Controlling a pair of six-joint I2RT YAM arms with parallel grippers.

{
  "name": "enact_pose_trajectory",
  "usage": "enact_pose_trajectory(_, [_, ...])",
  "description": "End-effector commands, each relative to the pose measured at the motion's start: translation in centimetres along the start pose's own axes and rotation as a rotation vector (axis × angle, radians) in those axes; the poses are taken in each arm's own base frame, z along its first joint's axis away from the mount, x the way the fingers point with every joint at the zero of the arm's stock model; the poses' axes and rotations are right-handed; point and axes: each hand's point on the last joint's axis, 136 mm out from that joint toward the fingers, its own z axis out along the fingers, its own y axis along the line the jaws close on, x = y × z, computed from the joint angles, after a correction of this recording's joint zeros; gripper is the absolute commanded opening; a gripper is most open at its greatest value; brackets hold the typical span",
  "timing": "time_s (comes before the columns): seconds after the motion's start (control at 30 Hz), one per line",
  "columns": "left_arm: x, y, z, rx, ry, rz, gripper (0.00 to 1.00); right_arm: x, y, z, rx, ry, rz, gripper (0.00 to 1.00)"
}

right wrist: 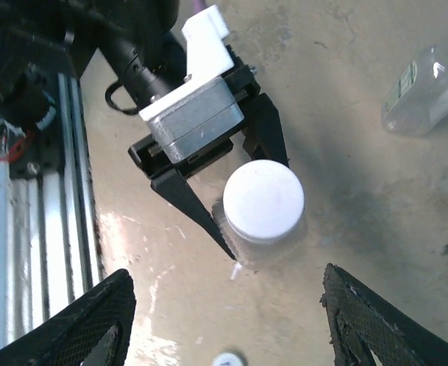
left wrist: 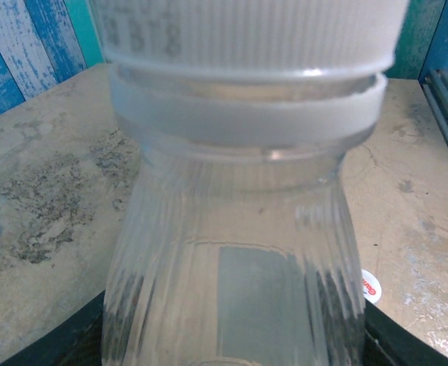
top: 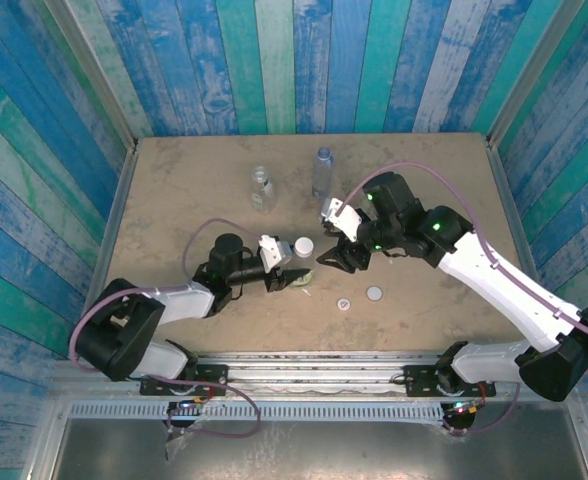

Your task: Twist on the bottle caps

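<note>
table (top: 424, 325) lies open between loose caps (top: 374, 293) and near edge.

Red lettering on white cap (left wrist: 370, 285), cut off, unreadable. Print on bottle label (right wrist: 398, 84) too blurred to read.

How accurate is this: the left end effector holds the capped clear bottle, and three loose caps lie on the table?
Two loose caps lie there, not three: the marked cap and the grey cap, per the top external view. The left end effector does hold the clear bottle.

Two bottles (top: 262, 187) behind capped bottle (top: 303, 247); caps (top: 344, 303) apparently front-right.
</note>
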Motion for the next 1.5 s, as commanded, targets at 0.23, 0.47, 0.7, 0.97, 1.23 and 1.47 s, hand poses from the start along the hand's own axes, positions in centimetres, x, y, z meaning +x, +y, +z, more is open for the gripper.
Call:
enact_pose_trajectory(0.23, [-1.8, -0.9, -0.4, 0.052, 0.0, 0.069, 0.49, 0.2, -0.7, 1.4, -0.08, 0.172, -0.333, 0.68])
enact_pose_trajectory(0.47, [-2.1, -1.0, -0.6, 0.059, -0.005, 0.076, 0.5, -0.2, -0.2, 3.3, -0.143, 0.227, -0.386, 0.68])
enact_pose_trajectory(0.7, [-2.1, -1.2, -0.6, 0.067, -0.01, 0.074, 0.5, -0.1, -0.7, 4.8, -0.152, 0.267, -0.373, 0.56])
enact_pose_trajectory(0.97, [-2.2, -1.2, -0.6, 0.064, -0.011, 0.074, 0.5, 0.3, -0.2, 5.5, -0.197, 0.282, -0.361, 0.53])
enact_pose_trajectory(1.23, [-2.1, -1.1, -0.6, 0.063, -0.009, 0.071, 0.5, 0.5, 0.0, 5.6, -0.205, 0.295, -0.345, 0.43])
enact_pose_trajectory(1.47, [-2.5, -0.6, -0.5, 0.033, -0.02, 0.062, 0.5, 0.6, 0.2, 5.5, -0.197, 0.305, -0.259, 0.37])
